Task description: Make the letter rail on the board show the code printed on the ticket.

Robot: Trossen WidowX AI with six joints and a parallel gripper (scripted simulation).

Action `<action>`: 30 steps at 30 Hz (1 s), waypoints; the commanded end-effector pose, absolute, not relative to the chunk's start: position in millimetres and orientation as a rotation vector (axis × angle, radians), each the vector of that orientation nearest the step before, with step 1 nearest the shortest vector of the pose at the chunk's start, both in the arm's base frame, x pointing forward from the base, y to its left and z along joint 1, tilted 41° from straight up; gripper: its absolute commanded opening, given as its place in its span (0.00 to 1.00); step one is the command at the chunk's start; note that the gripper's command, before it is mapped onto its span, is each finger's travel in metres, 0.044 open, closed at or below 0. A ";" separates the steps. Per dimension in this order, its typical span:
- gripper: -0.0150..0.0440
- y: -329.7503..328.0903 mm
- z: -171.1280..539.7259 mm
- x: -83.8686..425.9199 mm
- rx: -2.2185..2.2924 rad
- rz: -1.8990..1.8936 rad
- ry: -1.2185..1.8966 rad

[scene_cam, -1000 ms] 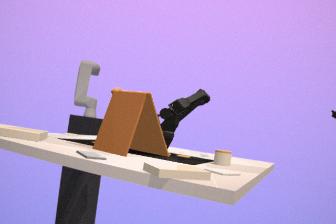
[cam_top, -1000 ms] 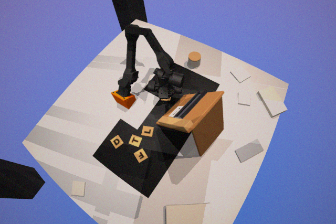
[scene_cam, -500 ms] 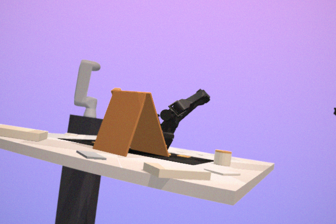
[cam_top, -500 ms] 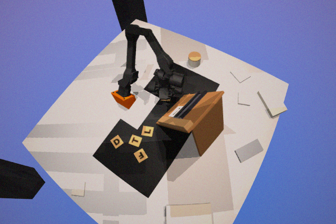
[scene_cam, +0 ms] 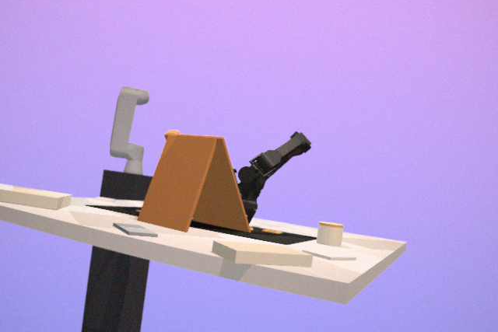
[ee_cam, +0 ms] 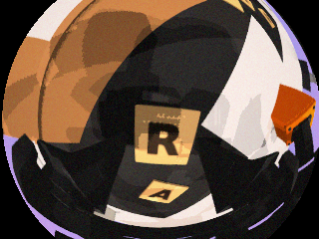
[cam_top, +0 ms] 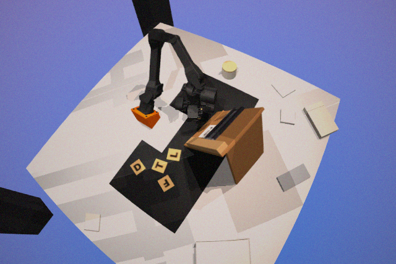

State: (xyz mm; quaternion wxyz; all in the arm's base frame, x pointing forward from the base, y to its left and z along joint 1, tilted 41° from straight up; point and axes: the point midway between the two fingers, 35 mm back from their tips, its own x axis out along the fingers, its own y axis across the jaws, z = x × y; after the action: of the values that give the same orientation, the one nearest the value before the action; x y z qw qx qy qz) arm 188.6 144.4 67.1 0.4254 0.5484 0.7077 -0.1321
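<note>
My gripper [cam_top: 194,119] [ee_cam: 162,139] is open and empty, pointing down. In the wrist view the R tile [ee_cam: 161,133] lies face up between the spread fingers, letter upright; its exact height below them is unclear. The A tile [ee_cam: 163,192] lies just beyond it. Tiles D [cam_top: 137,166], T [cam_top: 159,165], L [cam_top: 173,154] and one turned tile [cam_top: 166,183], E or F, lie on the black mat [cam_top: 172,212]. The sloped brown board [cam_top: 247,155] [scene_cam: 177,179] bears the dark rail [cam_top: 223,123], with no tile visible, and a white ticket [cam_top: 206,130], unreadable here.
The board stands close beside my gripper. The arm's base stands on an orange block [cam_top: 146,117] [ee_cam: 295,107]. A round tub [cam_top: 229,70] [scene_cam: 329,233] is behind the gripper. A cream block [cam_top: 320,120] and grey slab [cam_top: 293,177] lie toward the counter's right edge.
</note>
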 end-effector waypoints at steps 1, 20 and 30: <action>0.83 144.1 65.6 187.9 1.373 -0.341 1.769; 0.66 144.2 65.7 188.2 1.373 -0.341 1.769; 0.25 139.9 70.4 187.2 1.373 -0.341 1.769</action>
State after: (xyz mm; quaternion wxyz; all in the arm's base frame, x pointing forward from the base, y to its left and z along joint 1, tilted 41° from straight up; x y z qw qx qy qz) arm 186.8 141.4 68.5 0.4213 0.5498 0.7078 -0.1388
